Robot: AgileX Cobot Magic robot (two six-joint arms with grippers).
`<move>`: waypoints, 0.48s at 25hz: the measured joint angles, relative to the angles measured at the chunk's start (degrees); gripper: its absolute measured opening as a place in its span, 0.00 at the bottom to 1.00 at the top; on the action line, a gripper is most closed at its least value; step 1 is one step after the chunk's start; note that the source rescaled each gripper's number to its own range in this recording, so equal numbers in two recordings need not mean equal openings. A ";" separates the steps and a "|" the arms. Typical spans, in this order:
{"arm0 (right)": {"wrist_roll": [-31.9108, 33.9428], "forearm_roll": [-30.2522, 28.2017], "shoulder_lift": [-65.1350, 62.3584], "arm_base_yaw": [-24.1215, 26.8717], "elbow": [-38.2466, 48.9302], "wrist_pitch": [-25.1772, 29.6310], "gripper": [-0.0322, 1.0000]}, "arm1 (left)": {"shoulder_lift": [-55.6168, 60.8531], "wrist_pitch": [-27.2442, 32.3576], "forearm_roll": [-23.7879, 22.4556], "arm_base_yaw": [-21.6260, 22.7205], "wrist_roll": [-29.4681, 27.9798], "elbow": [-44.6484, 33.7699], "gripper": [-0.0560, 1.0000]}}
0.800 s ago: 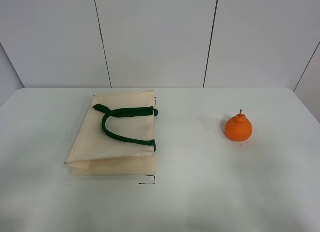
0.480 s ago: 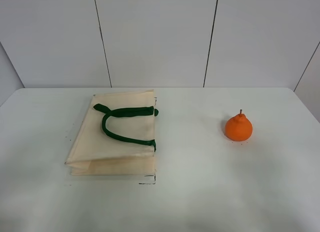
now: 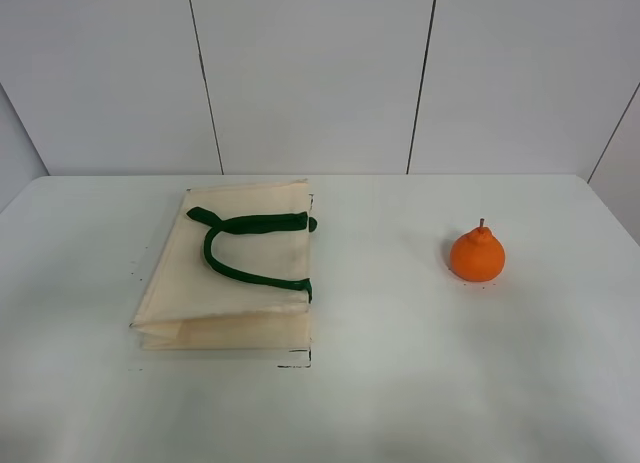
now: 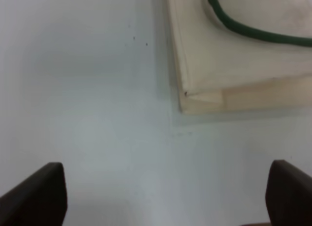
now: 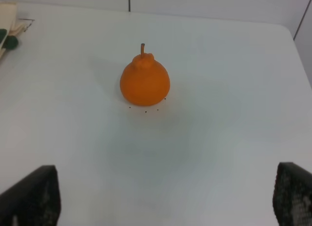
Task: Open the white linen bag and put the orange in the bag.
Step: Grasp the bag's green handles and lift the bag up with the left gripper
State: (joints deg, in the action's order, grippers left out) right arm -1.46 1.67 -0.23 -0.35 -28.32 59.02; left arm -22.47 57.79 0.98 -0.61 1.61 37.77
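On the bench [image 3: 400, 393]: white linen bag [image 3: 240, 298] lying flat on the left, orange [image 3: 477, 256] upright, well apart on the right. Left tool [image 4: 165, 199] and right tool [image 5: 165, 196] both spread wide, holding nothing (only fingertips in view).

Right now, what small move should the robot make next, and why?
Probably ease the left tool over to the green handle of the bag. The bag lies flat and shut, the tool is open above bare table by its corner, and the orange sits apart.
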 joint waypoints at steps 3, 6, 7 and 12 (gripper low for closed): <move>0.00 0.00 0.00 0.00 0.00 0.00 1.00 | -12.93 -1.42 0.00 0.00 -0.12 4.38 1.00; 0.00 0.00 0.00 0.00 0.00 0.00 1.00 | -27.00 -5.00 0.00 0.00 -0.18 9.00 1.00; 0.00 0.00 0.00 0.00 0.00 0.00 1.00 | -30.87 -6.31 0.00 0.00 -0.18 10.86 1.00; 0.00 0.00 0.00 0.00 0.00 0.00 1.00 | -53.12 -10.68 0.00 0.00 -0.18 21.66 1.00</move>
State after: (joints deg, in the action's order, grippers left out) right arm -1.46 1.67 -0.23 -0.35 -28.32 59.02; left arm -75.59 47.11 0.98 -0.61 1.43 59.43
